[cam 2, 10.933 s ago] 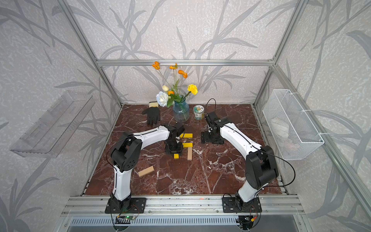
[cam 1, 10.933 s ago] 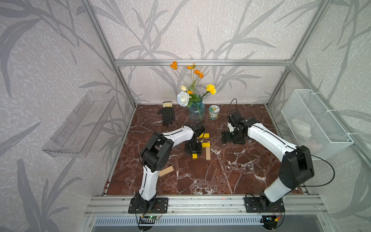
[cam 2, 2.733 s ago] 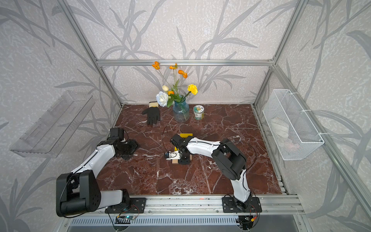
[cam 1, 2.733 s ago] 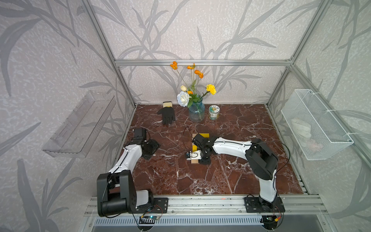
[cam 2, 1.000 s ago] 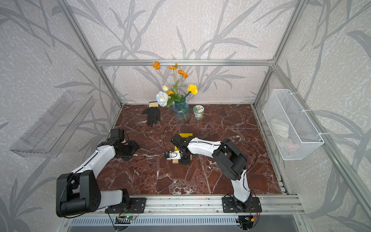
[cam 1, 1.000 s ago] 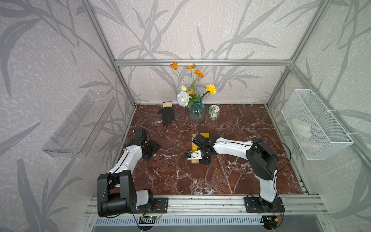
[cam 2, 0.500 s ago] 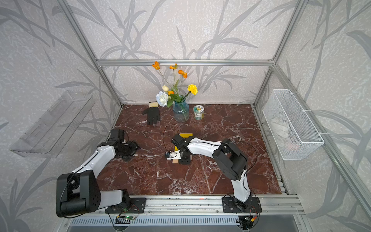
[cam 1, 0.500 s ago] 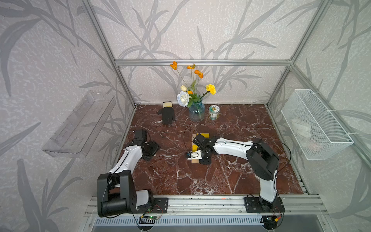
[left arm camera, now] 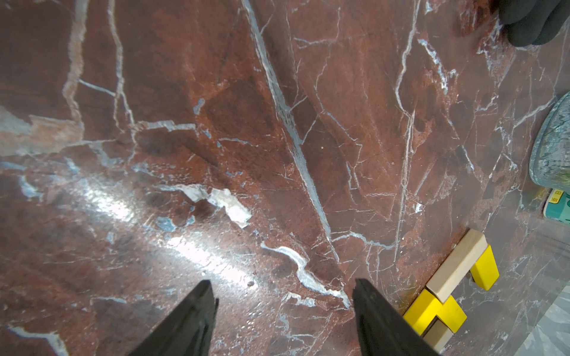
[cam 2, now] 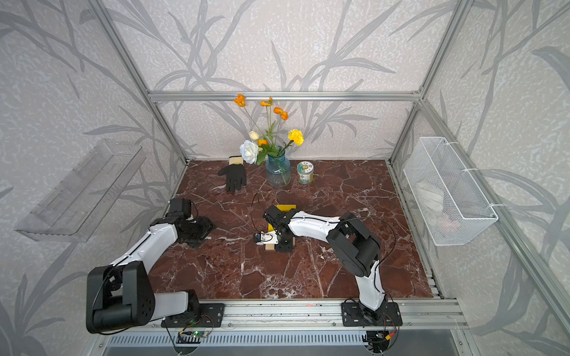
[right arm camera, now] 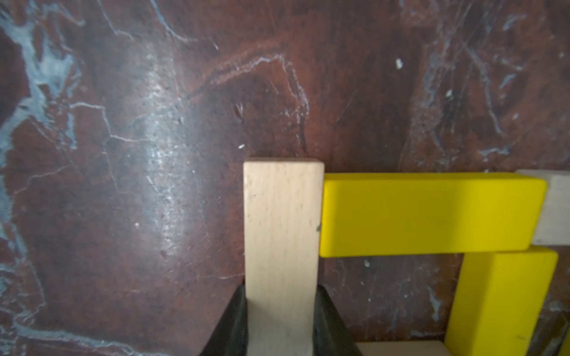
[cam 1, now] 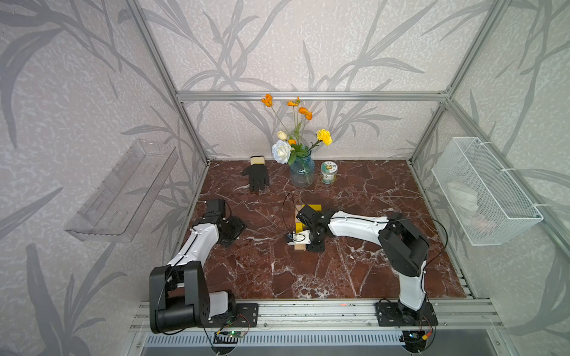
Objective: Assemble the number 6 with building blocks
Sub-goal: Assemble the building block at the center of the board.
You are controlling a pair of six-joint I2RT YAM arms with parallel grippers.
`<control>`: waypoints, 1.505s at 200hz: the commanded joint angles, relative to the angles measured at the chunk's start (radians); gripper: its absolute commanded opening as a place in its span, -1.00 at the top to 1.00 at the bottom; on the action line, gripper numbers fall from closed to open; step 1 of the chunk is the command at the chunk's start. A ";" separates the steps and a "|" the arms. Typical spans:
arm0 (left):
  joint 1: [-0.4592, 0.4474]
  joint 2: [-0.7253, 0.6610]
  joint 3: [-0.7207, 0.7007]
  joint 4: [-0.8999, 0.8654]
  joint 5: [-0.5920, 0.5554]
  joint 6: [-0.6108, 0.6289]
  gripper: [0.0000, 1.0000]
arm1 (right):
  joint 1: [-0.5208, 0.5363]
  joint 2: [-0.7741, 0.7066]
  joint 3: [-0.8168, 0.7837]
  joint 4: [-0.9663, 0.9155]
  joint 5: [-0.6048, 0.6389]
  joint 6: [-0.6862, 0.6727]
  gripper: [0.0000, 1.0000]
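Observation:
The number 6 lies mid-table as joined building blocks, mostly hidden under my right wrist in both top views; a yellow block [cam 1: 312,207] shows at its far end. In the right wrist view my right gripper [right arm camera: 281,296] is shut on a tan block [right arm camera: 282,222] lying flat, its side touching the end of a yellow bar [right arm camera: 431,212]. A second yellow bar [right arm camera: 499,302] meets that one at a right angle, and more tan blocks [right arm camera: 558,209] adjoin. My left gripper [left arm camera: 283,296] hangs open over bare marble at the left [cam 1: 233,229], holding nothing.
A glass vase [cam 1: 302,174] with flowers, a small jar [cam 1: 328,172] and a black glove [cam 1: 257,178] stand along the back. A wire basket [cam 1: 481,197] hangs on the right wall, a clear shelf [cam 1: 123,191] on the left wall.
Nothing moves over the last second. Compared with about eleven seconds ago, the left arm has drawn back to the left and the right arm has come over the blocks.

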 commanded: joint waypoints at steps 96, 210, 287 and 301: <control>-0.004 -0.047 -0.023 -0.013 -0.026 0.006 -0.45 | -0.013 0.025 -0.012 -0.045 0.048 -0.002 0.88; -0.004 -0.044 -0.023 -0.013 -0.029 0.006 -0.45 | -0.019 0.036 0.006 -0.050 0.052 0.003 0.89; -0.005 -0.040 -0.025 -0.011 -0.029 0.006 -0.45 | -0.022 0.045 0.021 -0.055 0.050 0.001 0.89; -0.004 -0.038 -0.024 -0.011 -0.029 0.008 -0.45 | -0.022 0.047 0.023 -0.058 0.047 0.001 0.88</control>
